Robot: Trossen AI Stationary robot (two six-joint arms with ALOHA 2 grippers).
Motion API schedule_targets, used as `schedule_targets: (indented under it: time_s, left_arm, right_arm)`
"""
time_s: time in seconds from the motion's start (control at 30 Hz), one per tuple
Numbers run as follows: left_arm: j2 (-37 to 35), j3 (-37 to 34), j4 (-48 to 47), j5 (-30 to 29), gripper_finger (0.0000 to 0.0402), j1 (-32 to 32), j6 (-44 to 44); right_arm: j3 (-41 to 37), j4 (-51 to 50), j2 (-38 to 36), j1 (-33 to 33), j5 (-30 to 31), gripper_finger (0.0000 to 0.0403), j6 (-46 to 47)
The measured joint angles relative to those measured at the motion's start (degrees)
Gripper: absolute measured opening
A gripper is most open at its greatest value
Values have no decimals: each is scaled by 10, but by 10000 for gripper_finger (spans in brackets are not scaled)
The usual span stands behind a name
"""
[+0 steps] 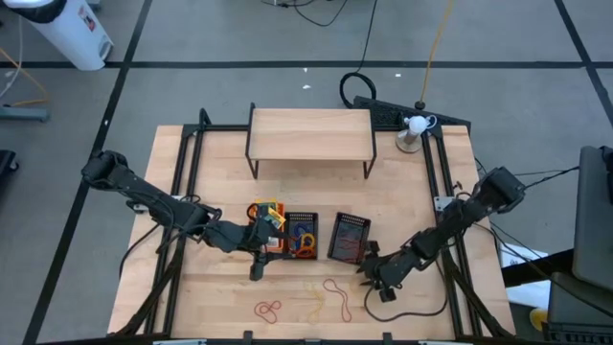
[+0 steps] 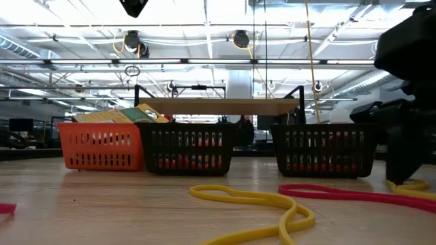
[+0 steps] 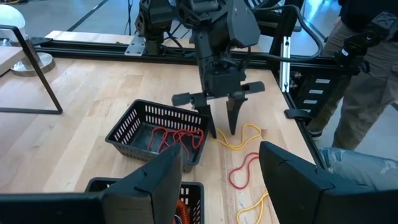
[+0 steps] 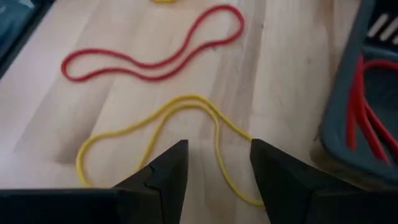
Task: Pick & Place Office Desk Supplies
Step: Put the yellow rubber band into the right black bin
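Three mesh bins stand in a row mid-table: an orange bin (image 1: 268,217) holding yellow-and-green packs, a black bin (image 1: 302,237) with orange and red bands, and a black bin (image 1: 350,238) with red bands (image 3: 177,138). A yellow rubber band (image 4: 186,121) and a red band (image 4: 155,53) lie loose on the wood. My right gripper (image 4: 217,165) is open and low over the yellow band, its fingertips (image 3: 233,127) on either side of one strand. My left gripper (image 3: 221,180) hangs open above the middle bin, holding nothing.
A light wooden shelf (image 1: 311,134) on black legs stands at the far middle, with a small lamp (image 1: 414,129) to its right. Another red band (image 1: 268,309) lies near the front edge. A person's legs (image 3: 357,81) show beyond the table's right side.
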Motion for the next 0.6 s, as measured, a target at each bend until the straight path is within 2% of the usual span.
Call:
schedule_targets:
  time_s: [0.2, 0.33, 0.47, 0.6]
  left_arm:
    - [0, 0, 0, 0, 209, 0, 0]
    - [0, 0, 0, 0, 209, 0, 0]
    - [0, 0, 0, 0, 209, 0, -1]
    - [0, 0, 0, 0, 209, 0, -1]
  right_arm:
    - [0, 33, 27, -1, -12, 161, -9]
    - [0, 28, 37, -1, -17, 142, -8]
    - [0, 19, 42, -1, -19, 107, -8]
    - [0, -4, 42, -2, -16, 52, 7]
